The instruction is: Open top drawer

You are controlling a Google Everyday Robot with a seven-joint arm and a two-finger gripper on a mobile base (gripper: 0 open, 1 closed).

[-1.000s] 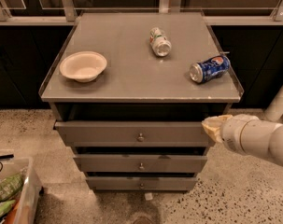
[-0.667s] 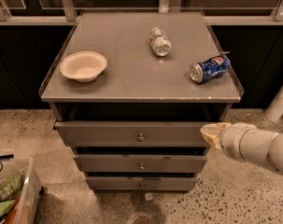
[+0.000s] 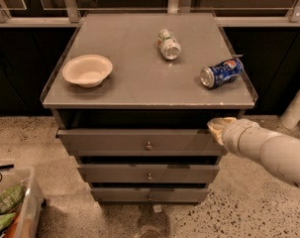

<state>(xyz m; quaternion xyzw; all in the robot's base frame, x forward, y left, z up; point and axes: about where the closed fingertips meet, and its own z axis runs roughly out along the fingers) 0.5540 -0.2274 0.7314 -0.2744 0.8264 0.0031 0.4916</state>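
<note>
The top drawer point(image 3: 115, 143) is the widest grey drawer, right under the cabinet top, with a small round knob point(image 3: 148, 145) at its centre. Its front stands a little out from the cabinet, with a dark gap above it. My gripper point(image 3: 216, 128), cream-coloured at the end of a white arm point(image 3: 268, 150), is at the right end of the drawer's top edge, touching or very close to it. The arm comes in from the lower right.
Two narrower grey drawers point(image 3: 148, 174) sit below. On the cabinet top point(image 3: 139, 78) are a white bowl point(image 3: 87, 69), a lying green-white can point(image 3: 169, 44) and a lying blue can point(image 3: 221, 73). A bin with bags point(image 3: 11, 207) stands on the floor at the lower left.
My gripper dipped, then moved slightly up and left along the drawer's right end. The drawer front shows no clear movement.
</note>
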